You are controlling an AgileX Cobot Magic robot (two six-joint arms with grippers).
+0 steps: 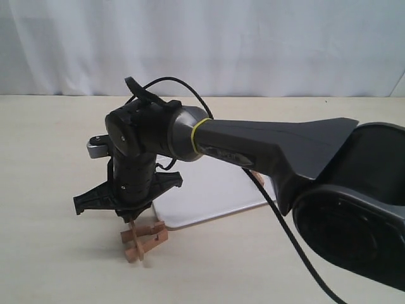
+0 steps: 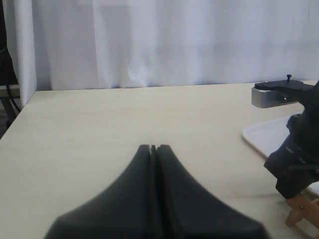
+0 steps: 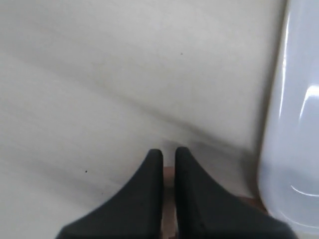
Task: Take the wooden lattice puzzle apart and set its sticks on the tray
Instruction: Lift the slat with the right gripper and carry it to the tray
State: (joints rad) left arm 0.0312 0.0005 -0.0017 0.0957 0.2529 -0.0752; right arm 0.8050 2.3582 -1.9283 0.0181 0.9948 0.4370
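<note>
The wooden lattice puzzle (image 1: 145, 240) is tilted on the table just in front of the tray's (image 1: 209, 196) near corner. My right gripper (image 1: 133, 219) points straight down onto it. In the right wrist view the right gripper (image 3: 168, 152) is shut on one of the puzzle's sticks (image 3: 168, 199), a strip of wood showing between the fingers. The tray's white rim (image 3: 294, 124) lies close beside it. The left wrist view shows my left gripper (image 2: 153, 148) shut and empty over bare table, well apart from the puzzle (image 2: 300, 212) and the tray (image 2: 264, 134).
The right arm (image 1: 272, 149) stretches across the tray and hides much of it. A bit of brown wood (image 1: 256, 178) peeks out by the arm at the tray's right side. A black cable (image 1: 291, 240) hangs from the arm. A white curtain backs the table.
</note>
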